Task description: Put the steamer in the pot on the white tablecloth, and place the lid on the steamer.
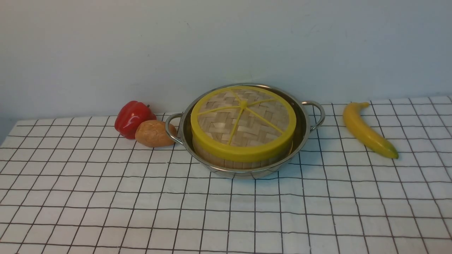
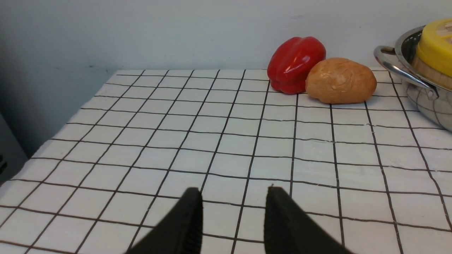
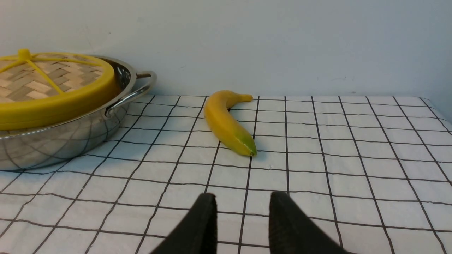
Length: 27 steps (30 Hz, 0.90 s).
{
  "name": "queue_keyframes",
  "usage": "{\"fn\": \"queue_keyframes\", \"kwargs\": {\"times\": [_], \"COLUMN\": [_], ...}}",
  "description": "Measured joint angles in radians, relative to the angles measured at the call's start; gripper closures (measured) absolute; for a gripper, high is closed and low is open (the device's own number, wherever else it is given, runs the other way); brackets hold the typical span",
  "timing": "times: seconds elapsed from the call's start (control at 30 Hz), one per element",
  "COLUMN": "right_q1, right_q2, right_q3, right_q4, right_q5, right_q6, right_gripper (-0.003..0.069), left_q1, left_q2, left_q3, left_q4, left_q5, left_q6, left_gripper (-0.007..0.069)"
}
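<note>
The shiny steel pot (image 1: 305, 123) stands on the white tablecloth (image 1: 141, 211) at the middle back. Inside it sits the bamboo steamer (image 1: 240, 163); only its slatted side wall shows, and its contents are hidden. The woven lid (image 1: 243, 121) with its yellow rim and spokes lies flat on top of the steamer. Neither arm shows in the front view. In the left wrist view my left gripper (image 2: 235, 192) hovers open over bare cloth, empty, well short of the pot (image 2: 429, 95). My right gripper (image 3: 243, 197) is likewise open and empty above the cloth, away from the pot (image 3: 63, 141) and lid (image 3: 53, 102).
A red bell pepper (image 1: 132, 118) and a brown potato (image 1: 154, 133) lie just left of the pot's left handle. A yellow banana (image 1: 367, 129) lies to the pot's right. A pale wall stands behind the table. The cloth's left edge (image 2: 53, 130) drops off.
</note>
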<state>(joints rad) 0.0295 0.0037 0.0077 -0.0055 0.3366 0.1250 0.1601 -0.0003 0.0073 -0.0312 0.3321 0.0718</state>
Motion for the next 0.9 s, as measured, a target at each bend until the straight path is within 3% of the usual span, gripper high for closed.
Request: {"fn": "queue_keyframes", "kwargs": {"times": [0.9], "right_q1": [0.000], "right_q2": [0.000], "right_q3": [0.001], "right_q4": [0.006], "right_q5": [-0.001], "right_q6": [0.026], "right_gripper": [0.0419], "left_q1": [0.000], "left_q2": [0.000], "left_q3": [0.000], "left_q4": [0.000], "left_q5": [0.001], "left_q6": [0.000], "left_gripper": [0.0382]}}
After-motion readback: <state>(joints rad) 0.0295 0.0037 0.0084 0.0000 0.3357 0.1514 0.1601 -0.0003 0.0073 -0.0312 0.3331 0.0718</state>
